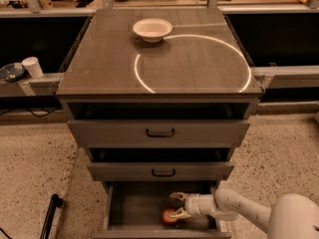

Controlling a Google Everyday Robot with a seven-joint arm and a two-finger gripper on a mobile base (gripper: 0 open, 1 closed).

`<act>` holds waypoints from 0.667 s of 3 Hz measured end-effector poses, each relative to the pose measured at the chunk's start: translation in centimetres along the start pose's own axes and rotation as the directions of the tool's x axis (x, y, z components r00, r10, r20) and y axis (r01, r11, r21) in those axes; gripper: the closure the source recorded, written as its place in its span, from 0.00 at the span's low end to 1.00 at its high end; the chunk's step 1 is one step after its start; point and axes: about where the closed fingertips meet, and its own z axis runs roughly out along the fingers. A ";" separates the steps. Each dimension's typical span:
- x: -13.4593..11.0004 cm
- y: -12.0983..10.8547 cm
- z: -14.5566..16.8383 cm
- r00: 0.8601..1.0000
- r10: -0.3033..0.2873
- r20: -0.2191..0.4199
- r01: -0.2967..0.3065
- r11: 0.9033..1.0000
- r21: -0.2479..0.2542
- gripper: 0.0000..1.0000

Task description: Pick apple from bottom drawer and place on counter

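Note:
The red apple lies on the grey floor of the open bottom drawer, near its front middle. My gripper reaches into the drawer from the right on a white arm. Its two fingers are spread; the lower fingertip is at the apple's right side, the upper one is apart behind it. The apple is not between them. The counter is the dark glossy cabinet top with a bright white ring.
A white bowl stands at the back of the counter. The two upper drawers with black handles stick out above the bottom one. A white cup stands on a ledge at left. A black rod leans on the speckled floor.

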 end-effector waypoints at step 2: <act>1.1 1.7 2.8 1.000 0.016 0.026 -0.015 0.998 -0.057 0.34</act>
